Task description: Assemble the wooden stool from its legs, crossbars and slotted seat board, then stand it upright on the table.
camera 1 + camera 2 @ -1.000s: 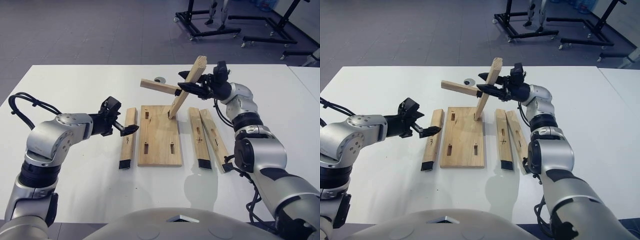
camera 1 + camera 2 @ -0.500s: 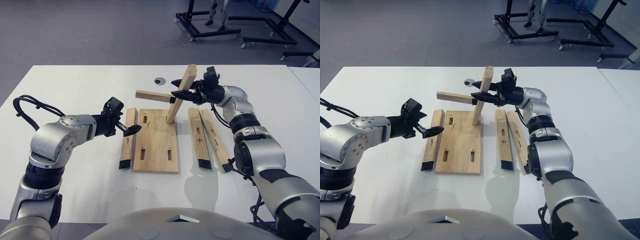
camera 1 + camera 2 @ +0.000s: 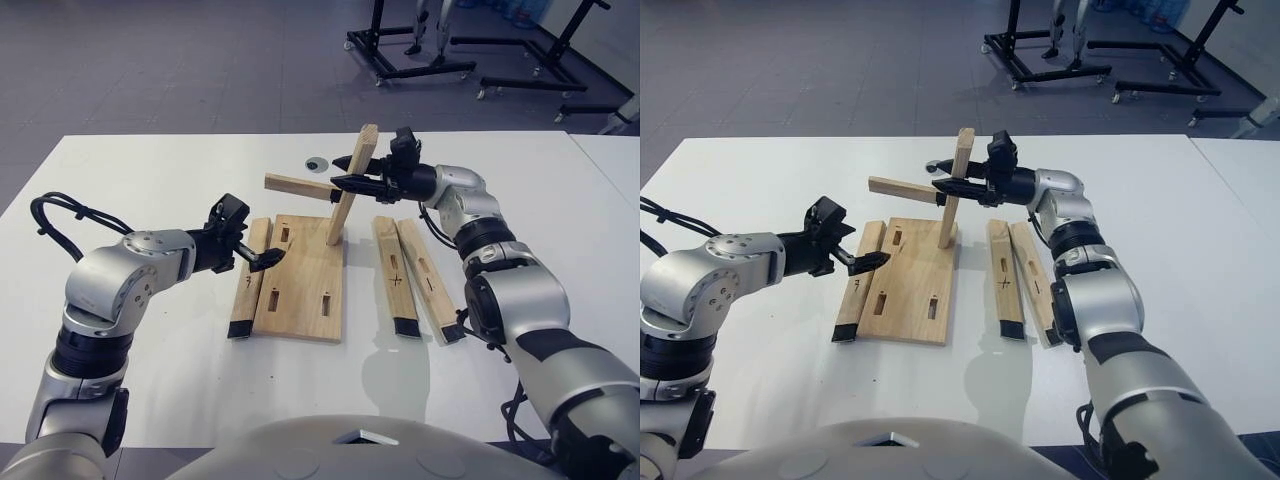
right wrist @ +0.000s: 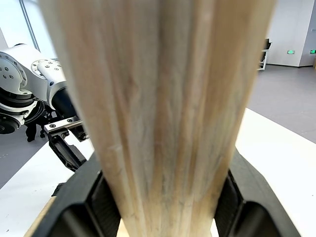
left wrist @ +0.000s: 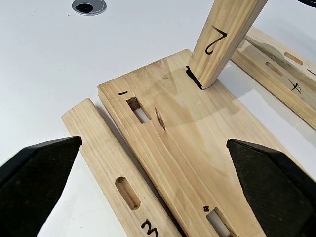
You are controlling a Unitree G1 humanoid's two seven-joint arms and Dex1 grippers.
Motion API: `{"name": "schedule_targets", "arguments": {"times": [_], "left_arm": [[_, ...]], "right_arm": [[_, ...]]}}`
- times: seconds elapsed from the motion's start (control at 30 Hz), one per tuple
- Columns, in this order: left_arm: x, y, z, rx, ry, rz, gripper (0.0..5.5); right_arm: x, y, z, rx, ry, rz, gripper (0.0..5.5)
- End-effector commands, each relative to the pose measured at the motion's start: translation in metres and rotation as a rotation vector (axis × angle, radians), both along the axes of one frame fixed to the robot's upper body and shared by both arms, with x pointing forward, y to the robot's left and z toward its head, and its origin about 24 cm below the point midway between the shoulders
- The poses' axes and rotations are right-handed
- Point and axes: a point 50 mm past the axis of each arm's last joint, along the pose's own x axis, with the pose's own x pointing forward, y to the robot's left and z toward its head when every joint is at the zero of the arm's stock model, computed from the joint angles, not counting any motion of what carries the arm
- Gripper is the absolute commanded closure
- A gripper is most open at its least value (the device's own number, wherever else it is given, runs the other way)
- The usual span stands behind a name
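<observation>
**Leg [image 3: 364, 148] marked 2 pinched slanting on the seat board [image 3: 300, 300]**

Handwritten numbers show in the left wrist view: a "2" on the held leg near its foot, a "1" beside one slot of the seat board, and a "4" on one of the two spare legs [image 3: 392, 275] at the right. The figure on the single leg [image 3: 246, 290] at the left is a "3".

The right gripper [image 3: 347, 185] is clamped on the held leg at mid-length. The leg's foot rests on the board's upper right part and its top leans toward the upper right. A crossbar [image 3: 295, 185] sticks out of it toward the left of the frame.

The board lies flat at the centre of the white table [image 3: 150, 170], long axis running bottom to top. All three flat legs lie alongside it, dark ends toward the bottom. The left gripper [image 5: 153, 173] hovers over the left leg with fingers spread wide, holding nothing.
</observation>
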Motion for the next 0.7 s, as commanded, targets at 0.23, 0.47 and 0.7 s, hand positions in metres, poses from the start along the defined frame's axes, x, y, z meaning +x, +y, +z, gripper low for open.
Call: {"name": "schedule_targets", "arguments": {"times": [0.23, 0.47, 0.7], "left_arm": [[-0.003, -0.002, -0.004, -0.005, -0.01, 0.016, 0.1], [-0.004, -0.002, -0.006, -0.006, -0.01, 0.019, 0.1], [-0.004, -0.003, -0.009, -0.007, -0.006, 0.024, 0.1]], "right_arm": [[-0.052, -0.006, -0.124, -0.557, 0.412, -0.091, 3.45], [-0.048, -0.007, -0.123, -0.695, 0.269, -0.09, 3.45], [-0.041, -0.001, -0.112, -0.571, 0.311, -0.126, 2.82]]}}
